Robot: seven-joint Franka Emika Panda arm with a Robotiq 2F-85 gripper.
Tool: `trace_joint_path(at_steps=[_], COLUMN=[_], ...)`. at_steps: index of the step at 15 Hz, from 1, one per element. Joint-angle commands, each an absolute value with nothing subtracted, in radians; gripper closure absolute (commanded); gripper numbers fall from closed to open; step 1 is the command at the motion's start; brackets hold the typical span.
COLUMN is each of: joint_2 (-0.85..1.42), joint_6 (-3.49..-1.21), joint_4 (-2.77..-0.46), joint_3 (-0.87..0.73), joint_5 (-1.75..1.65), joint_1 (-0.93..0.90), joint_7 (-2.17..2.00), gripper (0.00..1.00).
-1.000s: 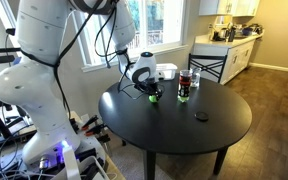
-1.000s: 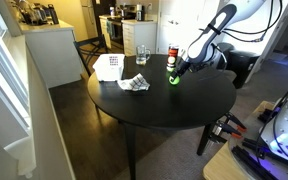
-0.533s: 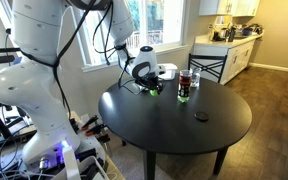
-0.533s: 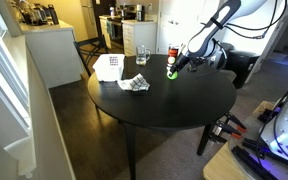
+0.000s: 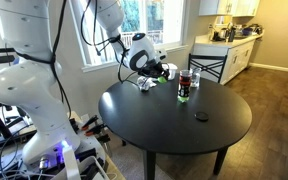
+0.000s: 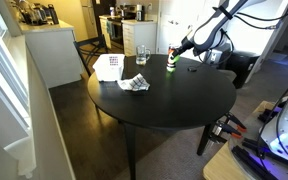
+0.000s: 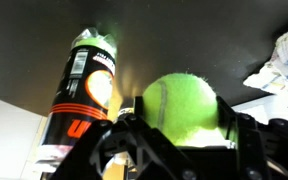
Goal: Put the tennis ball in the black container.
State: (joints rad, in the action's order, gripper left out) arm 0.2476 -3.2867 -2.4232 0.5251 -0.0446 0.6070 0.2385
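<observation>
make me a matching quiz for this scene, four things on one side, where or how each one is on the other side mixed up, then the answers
Things:
1. tennis ball
2. black container
3. small black disc
4. white tub

States:
A. lies flat on the table, apart from the rest
B. stands upright, with a reddish band on its side
C. gripped in the claw
D. sits near the table's rim, beside a clear glass

Pairs: 1-C, 2-B, 3-A, 4-D
</observation>
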Motion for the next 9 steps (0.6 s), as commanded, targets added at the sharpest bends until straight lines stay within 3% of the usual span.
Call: trace_joint_path(at_steps=[1, 5, 6, 9], joint_2=[0.125, 0.07, 0.063, 0.083], joint_6=[-3.36, -3.385, -3.397, -3.448], joint_4=[-2.507, -2.517, -2.513, -2.481], joint_3=[0.406, 0.255, 0.139, 0.059], joint_5=[-0.031, -0.007, -0.092, 0.004], joint_1=[0.521, 0.429, 0.346, 0.301], joint_7=[0.258, 0.306, 0.241, 0.393], gripper=[0.57, 0.57, 0.57, 0.57])
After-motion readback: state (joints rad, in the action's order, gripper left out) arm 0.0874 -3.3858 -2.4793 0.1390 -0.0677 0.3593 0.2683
